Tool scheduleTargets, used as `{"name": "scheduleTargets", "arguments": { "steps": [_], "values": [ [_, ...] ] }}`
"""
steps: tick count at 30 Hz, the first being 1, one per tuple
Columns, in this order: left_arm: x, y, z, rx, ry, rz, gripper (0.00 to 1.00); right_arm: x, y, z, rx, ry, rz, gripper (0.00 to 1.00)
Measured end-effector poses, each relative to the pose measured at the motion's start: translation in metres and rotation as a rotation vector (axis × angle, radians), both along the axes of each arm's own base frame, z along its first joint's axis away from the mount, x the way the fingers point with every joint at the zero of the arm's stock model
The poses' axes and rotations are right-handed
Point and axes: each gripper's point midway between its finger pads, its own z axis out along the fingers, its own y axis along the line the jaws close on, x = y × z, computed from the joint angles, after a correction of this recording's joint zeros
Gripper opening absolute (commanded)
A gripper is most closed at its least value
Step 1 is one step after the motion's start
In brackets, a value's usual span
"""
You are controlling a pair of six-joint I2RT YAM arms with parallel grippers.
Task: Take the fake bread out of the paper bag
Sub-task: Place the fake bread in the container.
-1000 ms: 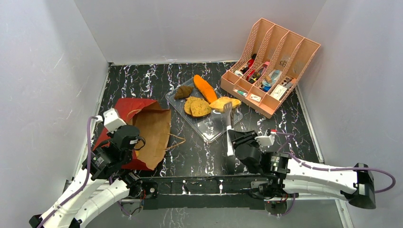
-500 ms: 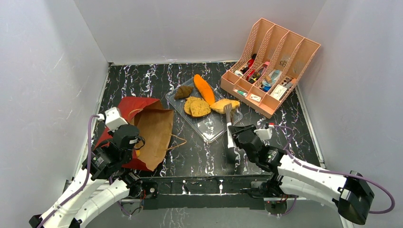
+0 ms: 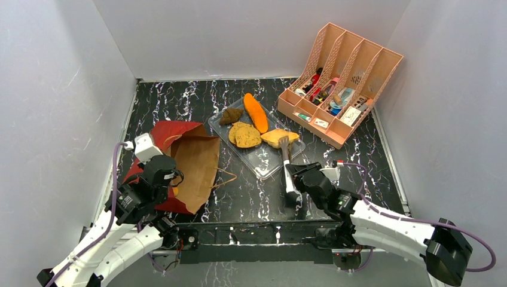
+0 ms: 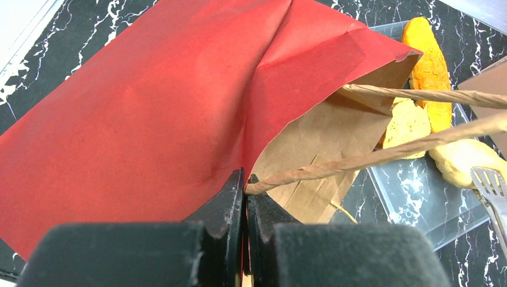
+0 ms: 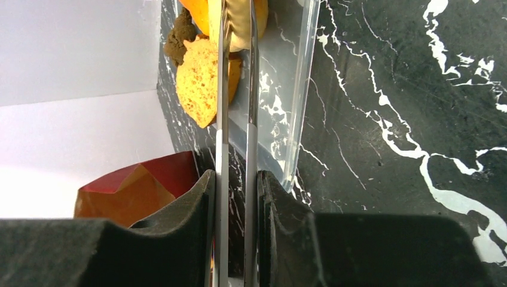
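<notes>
The red paper bag (image 3: 179, 158) lies on its side at the left, its brown mouth facing the clear tray (image 3: 269, 160). My left gripper (image 3: 170, 179) (image 4: 246, 178) is shut on the bag's twisted paper handle (image 4: 359, 160) at the mouth edge. On the tray lies the fake bread: an orange loaf (image 3: 255, 112), a dark lump (image 3: 230, 115), tan round pieces (image 3: 245, 134) and a pale yellow piece (image 3: 280, 137). My right gripper (image 3: 291, 182) (image 5: 236, 179) is shut on metal tongs (image 3: 286, 160) (image 5: 236, 89), whose tips straddle the pale yellow piece. The bag's inside is partly visible.
A pink desk organizer (image 3: 338, 81) with small items stands at the back right. Grey walls close in the black marble table (image 3: 179, 101) on three sides. The bag's second handle (image 3: 222, 176) trails on the table between bag and tray.
My right arm has come down a little. The tongs' tips and the pale yellow piece have shifted slightly nearer on the tray. The left gripper still holds the handle.
</notes>
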Motion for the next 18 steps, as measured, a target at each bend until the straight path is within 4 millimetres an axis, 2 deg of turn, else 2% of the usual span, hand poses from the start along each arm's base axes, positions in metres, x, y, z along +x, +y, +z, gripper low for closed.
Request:
{"name": "scheduleTargets", "arguments": {
  "steps": [2, 7, 18],
  "values": [
    [0.001, -0.002, 0.000, -0.003, 0.001, -0.004, 0.00, -0.001, 0.000, 0.002, 0.015, -0.003, 0.001, 0.38],
    [0.003, -0.005, 0.000, -0.008, 0.000, -0.009, 0.00, -0.007, -0.004, -0.003, 0.028, 0.007, 0.007, 0.43],
    [0.004, -0.007, 0.000, -0.011, 0.002, -0.016, 0.00, -0.015, -0.009, -0.004, 0.049, 0.012, 0.021, 0.44]
  ]
}}
